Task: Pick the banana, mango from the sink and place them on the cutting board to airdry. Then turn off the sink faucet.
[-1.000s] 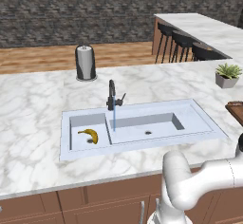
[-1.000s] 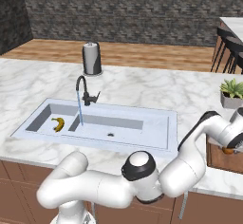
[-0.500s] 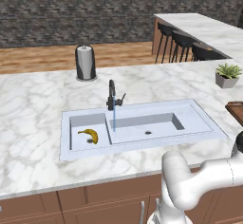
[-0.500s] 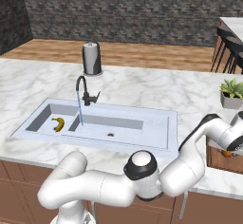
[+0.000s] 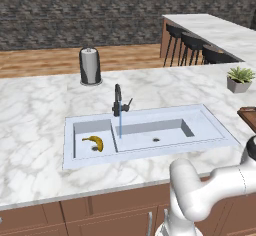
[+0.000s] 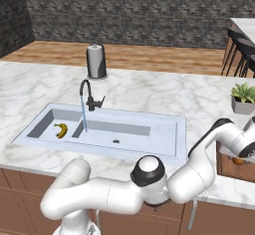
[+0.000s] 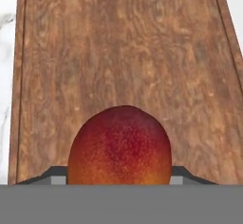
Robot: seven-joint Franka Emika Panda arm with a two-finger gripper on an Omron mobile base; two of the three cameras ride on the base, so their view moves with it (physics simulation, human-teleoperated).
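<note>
Holding the mango (image 7: 119, 146) in the gripper (image 7: 118, 173) over the cutting board (image 7: 118, 52); not let go yet; banana (image 5: 94, 142) waiting in the sink (image 5: 210, 130); faucet (image 5: 119, 100) running.

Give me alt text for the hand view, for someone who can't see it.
A round orange-red mango sits between the gripper fingertips, close to the camera, directly over a dark brown wooden cutting board with a raised rim. A sliver of white marble counter shows at the board's left edge.

Banana (image 5: 94, 142) in the sink's (image 5: 210, 124) smaller compartment, mango (image 7: 119, 147) over the cutting board (image 7: 123, 47)
</note>
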